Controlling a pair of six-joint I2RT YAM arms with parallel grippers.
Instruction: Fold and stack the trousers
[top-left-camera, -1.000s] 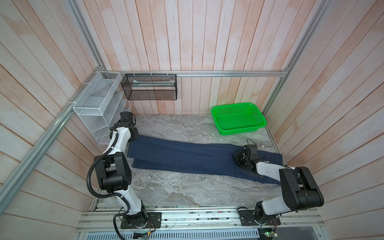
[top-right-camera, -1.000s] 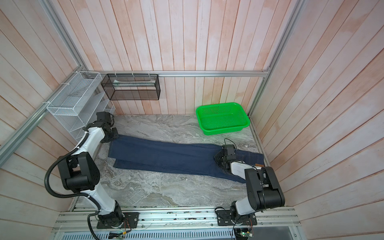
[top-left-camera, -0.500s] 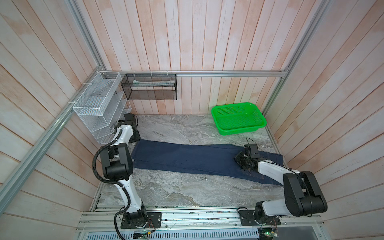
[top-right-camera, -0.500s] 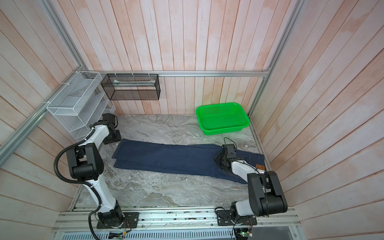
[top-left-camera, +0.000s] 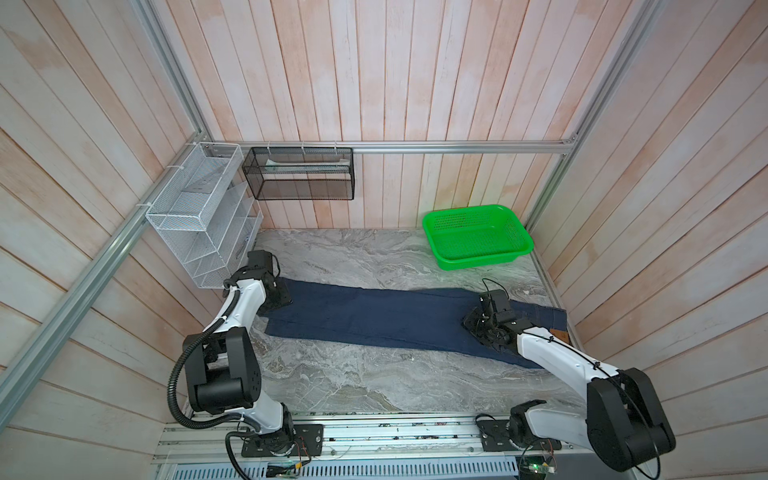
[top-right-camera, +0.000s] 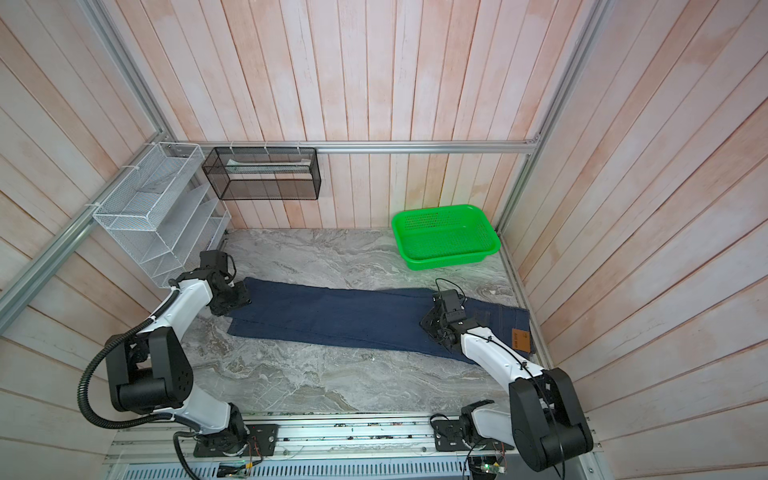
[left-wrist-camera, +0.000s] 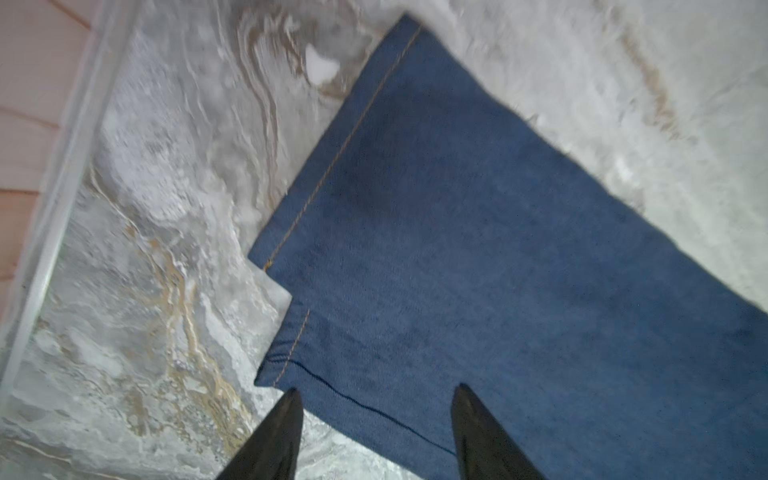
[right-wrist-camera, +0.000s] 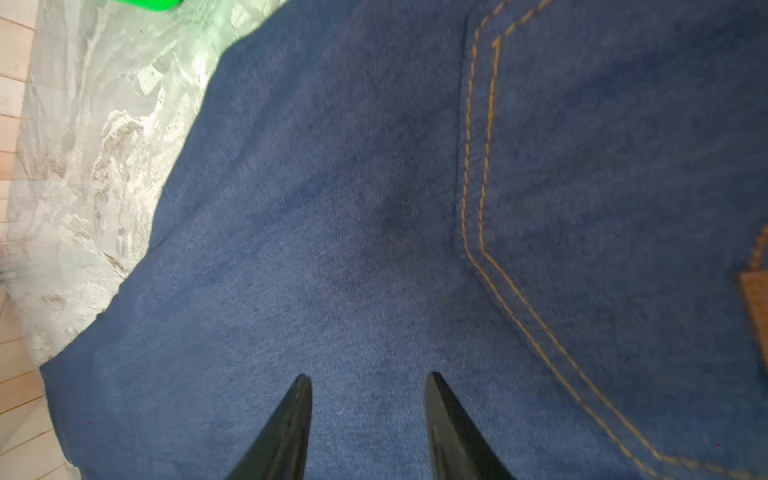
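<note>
Left gripper (top-left-camera: 284, 298), clamped shut a second ago, now parted at end of dark navy jeans (top-left-camera: 374, 318) lying flat on marble tabletop (top-left-camera: 353, 382) in both top views; left wrist: jaws apart, empty, over hem (left-wrist-camera: 332, 166); right wrist: right gripper (right-wrist-camera: 369, 376) parted, empty, above seat beside pocket stitching (right-wrist-camera: 478, 166).

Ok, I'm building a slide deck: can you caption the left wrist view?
Open left gripper at the stitched hem of dark navy denim trousers on grey marbled tabletop.

The trousers (top-left-camera: 374, 316) are seen in dark navy with tan stitching and a brown patch (top-right-camera: 520, 341). The tabletop (top-left-camera: 353, 382) is veined grey marble; the basket (top-left-camera: 478, 262) at 1 o'clock, bright green.
</note>
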